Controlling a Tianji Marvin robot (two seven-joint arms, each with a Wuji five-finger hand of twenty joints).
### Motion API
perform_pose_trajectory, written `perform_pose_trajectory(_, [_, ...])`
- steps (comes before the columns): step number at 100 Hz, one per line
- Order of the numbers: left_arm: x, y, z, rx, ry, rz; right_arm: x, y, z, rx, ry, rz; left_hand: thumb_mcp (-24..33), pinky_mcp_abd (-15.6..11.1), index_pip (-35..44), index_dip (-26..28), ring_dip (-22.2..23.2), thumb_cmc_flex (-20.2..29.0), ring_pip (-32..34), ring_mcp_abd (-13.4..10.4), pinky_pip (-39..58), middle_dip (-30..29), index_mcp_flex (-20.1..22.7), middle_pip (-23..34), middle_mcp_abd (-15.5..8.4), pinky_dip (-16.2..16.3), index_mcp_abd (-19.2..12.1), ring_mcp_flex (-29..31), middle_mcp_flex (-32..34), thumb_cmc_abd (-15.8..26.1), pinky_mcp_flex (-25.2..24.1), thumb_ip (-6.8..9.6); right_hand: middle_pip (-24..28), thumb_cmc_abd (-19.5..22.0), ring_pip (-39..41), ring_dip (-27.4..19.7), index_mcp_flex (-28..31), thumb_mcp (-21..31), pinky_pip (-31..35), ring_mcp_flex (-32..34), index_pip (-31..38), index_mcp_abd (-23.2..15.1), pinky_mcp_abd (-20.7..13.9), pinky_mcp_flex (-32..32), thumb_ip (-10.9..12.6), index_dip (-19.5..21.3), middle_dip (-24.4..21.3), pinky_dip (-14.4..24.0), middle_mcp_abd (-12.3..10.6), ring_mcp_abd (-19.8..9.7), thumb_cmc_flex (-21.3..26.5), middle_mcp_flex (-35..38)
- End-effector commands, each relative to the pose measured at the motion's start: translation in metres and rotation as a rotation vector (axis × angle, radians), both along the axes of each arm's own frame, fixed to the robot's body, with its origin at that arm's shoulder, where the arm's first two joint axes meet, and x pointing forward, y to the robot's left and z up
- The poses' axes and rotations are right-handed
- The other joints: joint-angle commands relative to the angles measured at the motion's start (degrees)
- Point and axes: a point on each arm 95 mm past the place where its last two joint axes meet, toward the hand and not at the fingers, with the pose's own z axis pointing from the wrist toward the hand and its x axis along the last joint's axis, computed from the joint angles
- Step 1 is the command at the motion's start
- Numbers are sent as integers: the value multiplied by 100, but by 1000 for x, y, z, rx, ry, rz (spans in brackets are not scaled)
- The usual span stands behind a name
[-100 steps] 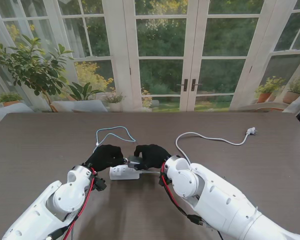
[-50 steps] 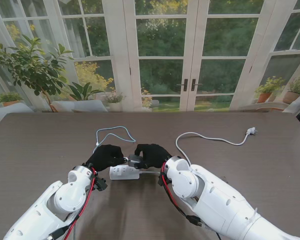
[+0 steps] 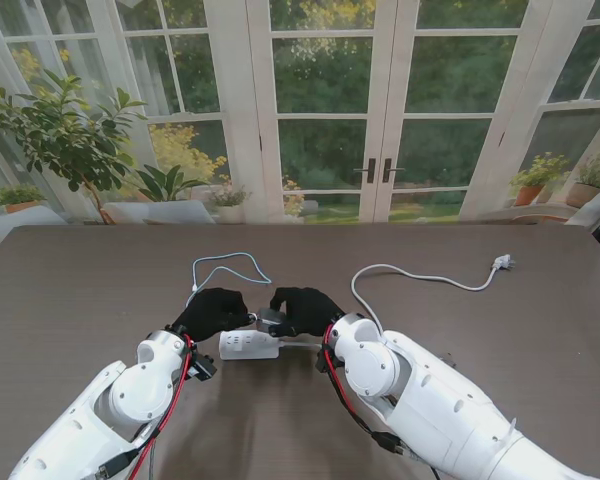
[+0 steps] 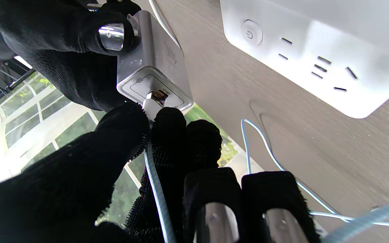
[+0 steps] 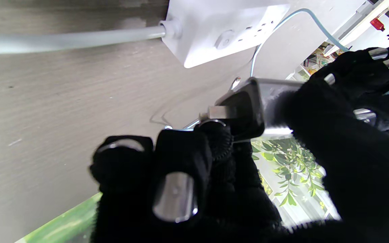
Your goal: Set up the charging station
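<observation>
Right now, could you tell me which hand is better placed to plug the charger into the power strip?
The right hand, probably. It already holds the charger just above the power strip, prongs exposed. The left hand is pinching the cable plug at the charger's port.

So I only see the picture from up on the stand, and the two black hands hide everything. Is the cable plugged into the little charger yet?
Observer: Almost. The left hand pinches the pale blue braided cable by its white plug, right at the silver charger block's port. Some of the plug's metal shows.
Operator: Who holds the block?
Observer: The right hand, fingers round it.
Operator: Is the block plugged in anywhere?
Observer: No. Its prongs are bare, and the slots I see on the white power strip are empty.
</observation>
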Motion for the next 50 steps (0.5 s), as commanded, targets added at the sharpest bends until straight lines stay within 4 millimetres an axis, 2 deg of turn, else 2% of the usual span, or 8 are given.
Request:
perform_pose_trajectory(1, [-2,-8,-3,-10,23,-26,-5,13,5,31,-1,27,245,-224,-46,-8,-4,-96,381,12,1629,-47,214,340,59,116,162,-253,898,68,167,-104,23,388,139,-3037,725,823,424,123,2777,-820,21,137,266,543,163,103,-190,-38,526,235])
perform_pose_trajectory(50, [-1,-12,-5,-78,45,-24,-8,17,5,95,16,16,343,-222,-16,-14,-5,-78,382,12,1629,-31,190,309,74,125,141,-253,841,-4,167,-126,43,372,193,-2989,702,880,412,125,2844,-807,36,171,237,665,243,107,-190,-36,582,264])
